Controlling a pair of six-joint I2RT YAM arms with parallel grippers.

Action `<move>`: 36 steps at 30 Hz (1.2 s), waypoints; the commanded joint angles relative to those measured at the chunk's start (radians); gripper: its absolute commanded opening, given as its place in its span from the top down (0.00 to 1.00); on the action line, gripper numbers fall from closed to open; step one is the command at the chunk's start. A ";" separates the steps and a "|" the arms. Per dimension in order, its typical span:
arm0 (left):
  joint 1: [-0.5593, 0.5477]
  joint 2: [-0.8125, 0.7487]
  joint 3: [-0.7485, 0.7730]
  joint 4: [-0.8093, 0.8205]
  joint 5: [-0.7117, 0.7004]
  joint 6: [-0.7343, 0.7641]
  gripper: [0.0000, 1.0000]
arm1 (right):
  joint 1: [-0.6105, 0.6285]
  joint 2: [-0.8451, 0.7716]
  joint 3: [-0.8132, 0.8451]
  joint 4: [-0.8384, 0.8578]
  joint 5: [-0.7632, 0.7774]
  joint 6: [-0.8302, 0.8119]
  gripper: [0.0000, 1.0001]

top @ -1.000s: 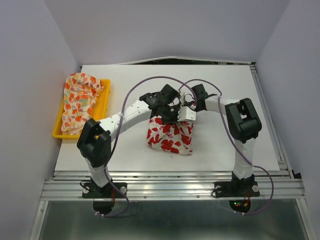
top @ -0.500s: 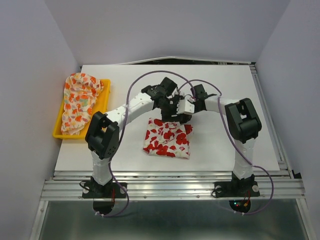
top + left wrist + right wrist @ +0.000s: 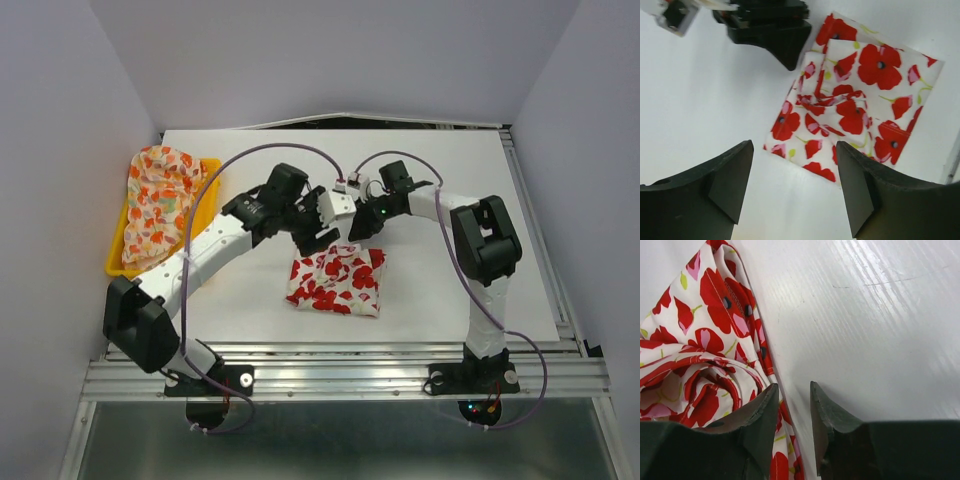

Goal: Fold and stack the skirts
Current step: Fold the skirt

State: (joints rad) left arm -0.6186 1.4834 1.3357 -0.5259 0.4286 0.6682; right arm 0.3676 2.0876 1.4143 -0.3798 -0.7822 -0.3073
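The white skirt with large red flowers (image 3: 335, 281) lies folded flat on the white table, mid-front. It also fills the upper right of the left wrist view (image 3: 855, 100) and the left of the right wrist view (image 3: 695, 355). My left gripper (image 3: 316, 230) hovers over the skirt's far left corner, open, with only bare table between its fingers (image 3: 795, 172). My right gripper (image 3: 362, 226) sits low at the skirt's far right edge. Its jaws (image 3: 792, 402) stand narrowly apart, the cloth hem under the left finger. The cream skirt (image 3: 158, 200) lies crumpled in the tray.
A yellow plastic tray (image 3: 208, 200) sits at the table's left edge against the wall. White walls close in both sides and the back. Purple cables arc above both arms. A metal rail runs along the table's near edge (image 3: 340, 350).
My left gripper opened and let go of the flowered skirt, then swung back to the left. The skirt still lies on the table. My right gripper's jaws have widened at the hem.
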 commanded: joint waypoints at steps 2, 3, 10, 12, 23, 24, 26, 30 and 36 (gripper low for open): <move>-0.125 -0.078 -0.179 0.145 -0.097 -0.186 0.21 | -0.010 -0.075 0.049 -0.005 0.008 0.086 0.62; -0.151 -0.086 -0.225 0.164 -0.126 -0.208 0.21 | -0.010 -0.083 0.049 -0.007 0.011 0.089 0.62; -0.305 -0.051 -0.303 0.270 -0.312 -0.220 0.19 | -0.010 -0.064 0.080 -0.005 0.001 0.117 0.61; -0.325 -0.019 -0.303 0.294 -0.352 -0.222 0.19 | -0.010 -0.035 0.092 -0.004 -0.023 0.125 0.60; -0.340 0.083 -0.314 0.340 -0.441 -0.196 0.25 | 0.008 0.000 0.031 0.004 -0.072 0.100 0.62; -0.340 0.086 -0.313 0.339 -0.439 -0.196 0.28 | 0.008 0.003 0.029 0.002 -0.071 0.096 0.62; -0.340 0.097 -0.311 0.330 -0.441 -0.193 0.45 | 0.008 0.014 0.026 -0.008 -0.072 0.080 0.62; -0.325 0.052 -0.326 0.336 -0.448 -0.219 0.83 | 0.017 0.023 0.014 -0.018 -0.063 0.051 0.62; -0.262 -0.044 -0.352 0.345 -0.450 -0.240 1.00 | 0.017 0.034 0.006 -0.024 -0.045 0.031 0.62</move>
State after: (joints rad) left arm -0.9199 1.5364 0.9928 -0.2077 -0.0093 0.4484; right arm 0.3748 2.1048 1.4284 -0.3965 -0.8257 -0.2440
